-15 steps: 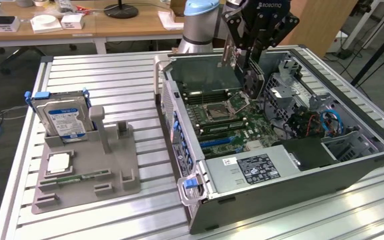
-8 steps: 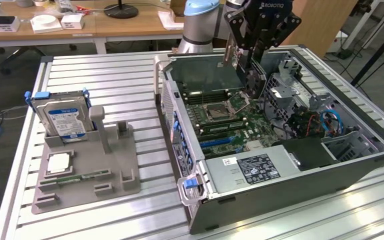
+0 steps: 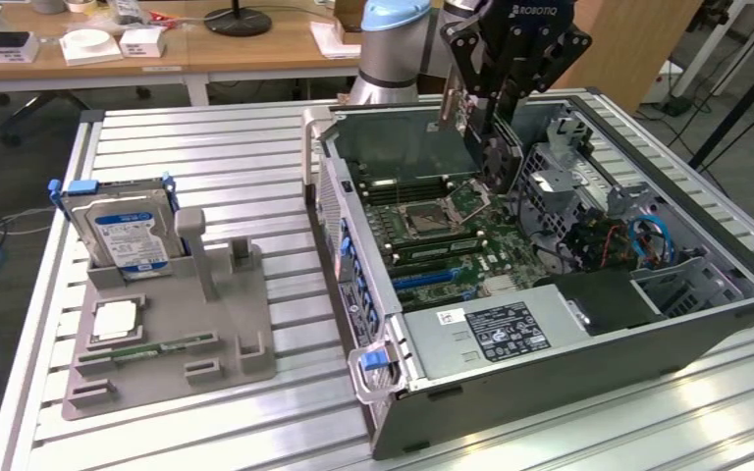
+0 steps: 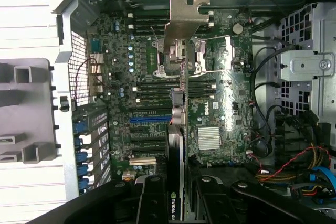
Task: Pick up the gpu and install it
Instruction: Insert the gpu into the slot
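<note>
The gpu [image 3: 397,142] hangs on edge over the open computer case [image 3: 691,324], with its green board facing the exterior view's left. My gripper [image 3: 482,103] is shut on its top edge. In the wrist view the gpu [image 4: 178,129] appears edge-on, and its silver end bracket [image 4: 184,19] is at the far end. The black cooler, printed with a green logo, sits between my gripper [image 4: 178,203] fingers. Below the card lies the motherboard [image 4: 220,103] with its blue and black expansion slots [image 4: 149,120]. The card is above the board, not seated in a slot.
A grey fixture [image 3: 220,324] on the slatted aluminium table [image 3: 220,157] holds a silver hard drive with a blue label [image 3: 122,231], a processor chip [image 3: 113,319] and a narrow memory stick [image 3: 154,348]. Drive cages and coloured cables [image 3: 639,240] fill the case's right side.
</note>
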`<act>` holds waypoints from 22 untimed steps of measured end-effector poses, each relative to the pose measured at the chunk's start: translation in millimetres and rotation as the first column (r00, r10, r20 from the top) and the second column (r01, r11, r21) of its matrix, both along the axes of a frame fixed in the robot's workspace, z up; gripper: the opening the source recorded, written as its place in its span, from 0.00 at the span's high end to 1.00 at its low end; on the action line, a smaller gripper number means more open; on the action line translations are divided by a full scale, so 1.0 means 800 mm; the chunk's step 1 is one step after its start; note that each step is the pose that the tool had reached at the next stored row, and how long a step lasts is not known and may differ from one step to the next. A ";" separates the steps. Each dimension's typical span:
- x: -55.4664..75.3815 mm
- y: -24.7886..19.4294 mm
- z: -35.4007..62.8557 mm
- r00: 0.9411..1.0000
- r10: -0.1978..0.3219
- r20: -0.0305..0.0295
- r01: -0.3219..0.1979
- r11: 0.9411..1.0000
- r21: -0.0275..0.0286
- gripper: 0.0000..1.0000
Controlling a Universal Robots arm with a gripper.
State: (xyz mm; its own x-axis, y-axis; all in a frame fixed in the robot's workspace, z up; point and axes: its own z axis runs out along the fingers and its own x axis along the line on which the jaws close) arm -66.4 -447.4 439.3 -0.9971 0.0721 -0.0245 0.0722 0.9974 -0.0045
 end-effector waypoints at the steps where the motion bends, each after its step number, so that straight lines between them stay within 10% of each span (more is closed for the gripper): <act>1: 0.000 0.0000 0.000 1.000 0.000 0.000 0.000 1.000 0.000 0.74; 22: 0.000 0.0000 0.000 0.997 0.083 0.000 -0.083 0.997 0.000 0.74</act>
